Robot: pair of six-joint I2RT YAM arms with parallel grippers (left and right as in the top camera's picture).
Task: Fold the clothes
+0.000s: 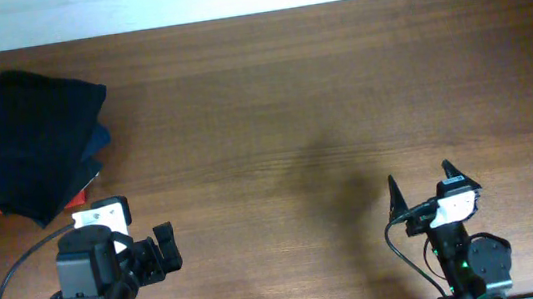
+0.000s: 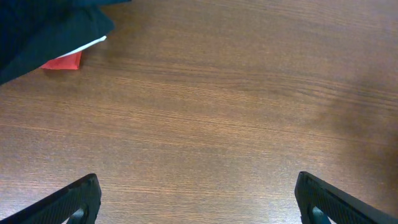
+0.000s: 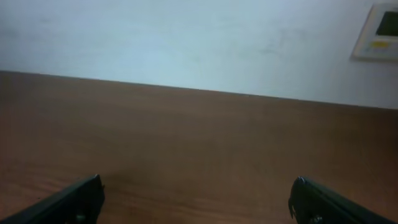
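The wooden desk (image 1: pixel 291 96) is carrying the dark clothes (image 1: pixel 24 137) piled at its far-left corner, while the left pincer (image 1: pixel 169 249) and right pincer (image 1: pixel 421 177) are hovering spread and empty at the near edge, apparently parked clear.

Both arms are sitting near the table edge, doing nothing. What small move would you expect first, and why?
Probably the left gripper should reach forward toward the dark clothes pile. Both it and the right gripper are open and empty, and the pile lies well over on the left arm's side, much farther from the right one.
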